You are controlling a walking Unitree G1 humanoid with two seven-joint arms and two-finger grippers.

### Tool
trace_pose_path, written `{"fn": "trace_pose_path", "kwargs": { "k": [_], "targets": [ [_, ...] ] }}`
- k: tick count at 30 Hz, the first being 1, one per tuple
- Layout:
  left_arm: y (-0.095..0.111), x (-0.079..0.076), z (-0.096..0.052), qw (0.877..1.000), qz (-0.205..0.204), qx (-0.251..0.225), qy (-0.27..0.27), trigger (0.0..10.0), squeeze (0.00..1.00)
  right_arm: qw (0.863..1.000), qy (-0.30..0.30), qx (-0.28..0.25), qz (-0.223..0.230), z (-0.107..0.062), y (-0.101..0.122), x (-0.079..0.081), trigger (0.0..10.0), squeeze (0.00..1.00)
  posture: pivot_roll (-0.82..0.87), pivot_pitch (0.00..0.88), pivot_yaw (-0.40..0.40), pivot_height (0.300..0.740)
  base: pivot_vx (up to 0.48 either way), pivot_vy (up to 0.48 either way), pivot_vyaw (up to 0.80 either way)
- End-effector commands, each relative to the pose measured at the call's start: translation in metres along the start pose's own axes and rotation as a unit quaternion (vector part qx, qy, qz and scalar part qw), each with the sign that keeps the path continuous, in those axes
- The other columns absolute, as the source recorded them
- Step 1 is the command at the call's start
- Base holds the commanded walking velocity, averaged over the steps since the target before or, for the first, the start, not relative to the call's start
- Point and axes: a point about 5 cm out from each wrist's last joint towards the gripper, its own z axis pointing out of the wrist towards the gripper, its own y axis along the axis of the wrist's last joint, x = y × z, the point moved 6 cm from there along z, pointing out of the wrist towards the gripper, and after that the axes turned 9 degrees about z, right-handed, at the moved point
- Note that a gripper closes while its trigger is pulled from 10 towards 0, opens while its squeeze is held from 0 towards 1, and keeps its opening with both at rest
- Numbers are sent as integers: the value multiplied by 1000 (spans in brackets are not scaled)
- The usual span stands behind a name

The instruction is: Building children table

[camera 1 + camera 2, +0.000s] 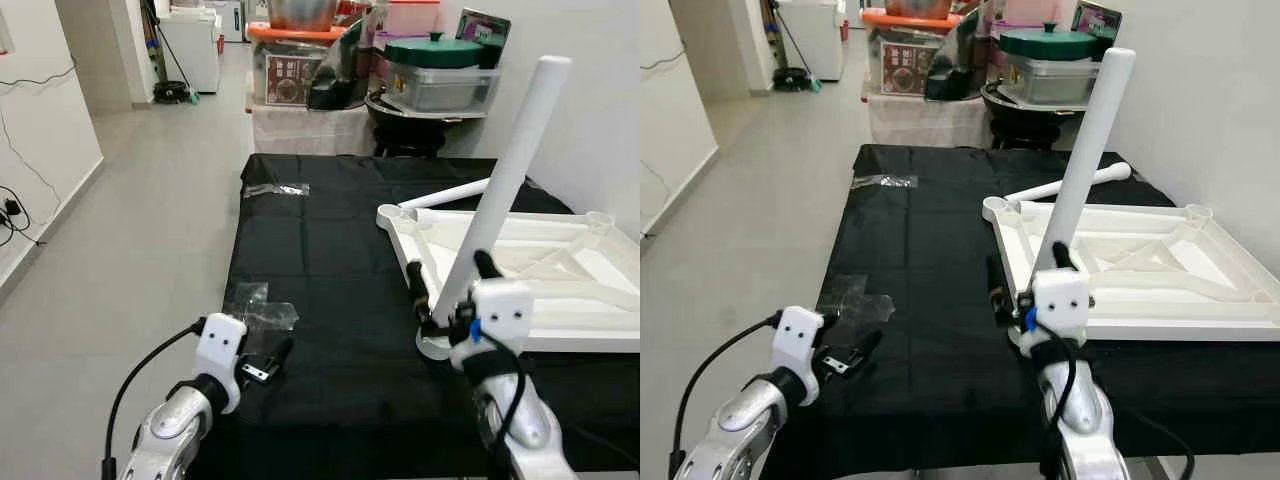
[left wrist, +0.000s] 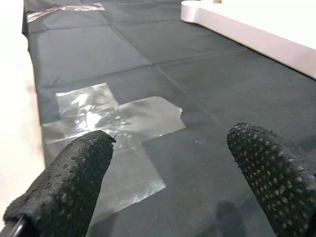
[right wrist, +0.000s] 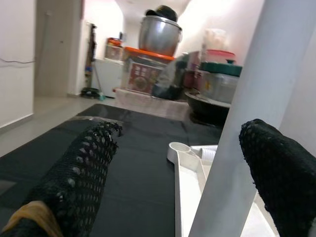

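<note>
— At the near corner of the upturned white tabletop (image 1: 560, 270), what is your right arm doing?

— My right end effector (image 1: 452, 290) reaches up from below, its two black fingers (image 3: 79, 173) spread on either side of the white table leg (image 1: 500, 180). I cannot tell whether either finger touches it. The leg stands nearly upright in the corner socket, leaning slightly away from me to the right.

— And the left?

— My left end effector (image 2: 173, 168) sits low over the near left part of the black cloth (image 1: 330, 260), fingers apart and holding nothing, just above a patch of clear tape (image 2: 113, 128).

— How does the table look?

— The tabletop lies upside down on the right side of the cloth, ribs facing up, round sockets at its corners. A second white leg (image 1: 455, 193) lies flat beyond its far edge.
</note>
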Motion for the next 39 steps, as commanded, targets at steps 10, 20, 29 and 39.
{"fn": "trace_pose_path", "kwargs": {
  "k": [10,20,29,39],
  "targets": [
    [5,3,0,1000,-3,-6,11,10000,0,996,7,60,-72,-8,-17,-4,10000,0,2,0,-42,740,0,0,0],
    [13,24,0,997,0,-18,69,10000,0,978,-55,199,-13,-4,-66,-11,10000,0,18,0,-56,740,0,0,0],
    [13,33,-11,994,-5,-19,104,10000,0,992,-20,104,-72,4,-25,3,10000,0,14,0,-53,740,0,0,0],
    [15,33,-16,993,-5,-22,113,10000,0,991,116,65,2,1,-7,34,10000,0,23,0,-55,740,0,0,0]
  ]
}}
